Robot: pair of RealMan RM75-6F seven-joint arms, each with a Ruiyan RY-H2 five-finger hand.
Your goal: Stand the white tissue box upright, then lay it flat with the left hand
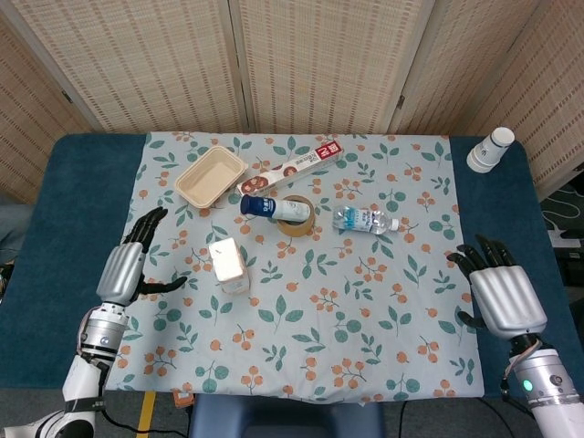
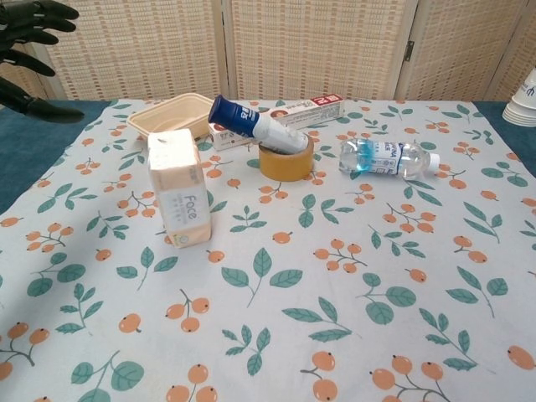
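The white tissue box stands upright on the patterned cloth, left of centre, with nothing touching it. My left hand hangs well to the left of the box, raised above the table, fingers spread and holding nothing. In the chest view only its dark fingers show, at the top left corner. Over the blue table edge at the right, my right hand lies open and palm down, far from the box.
Behind the box are a beige tray, a long red-and-white carton, a blue-capped tube resting in a tape roll, and a lying water bottle. Stacked paper cups stand far right.
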